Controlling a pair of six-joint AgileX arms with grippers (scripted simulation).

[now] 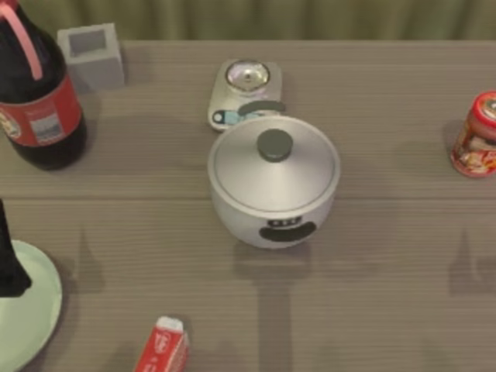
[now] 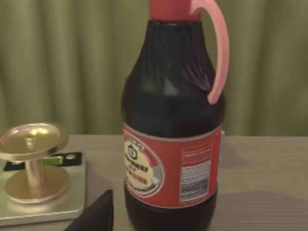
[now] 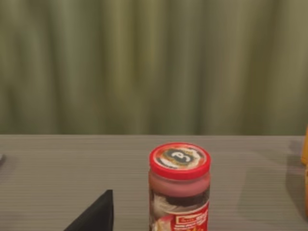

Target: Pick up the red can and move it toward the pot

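Currently saw small red can with shiny red top and red, white and yellow label (image 1: 476, 136) upright at table's right edge, well apart from round silver-grey pot with flat lid, dark knob and black handle (image 1: 273, 180) at centre. Nothing touching either. Saw white kitchen scale with steel disc (image 1: 246, 93) just behind pot, big dark bottle with red label (image 1: 37, 97) far left. Couldn't find either gripper in top view; could not tell finger state from dark wedge (image 3: 95, 214) in wrist views.
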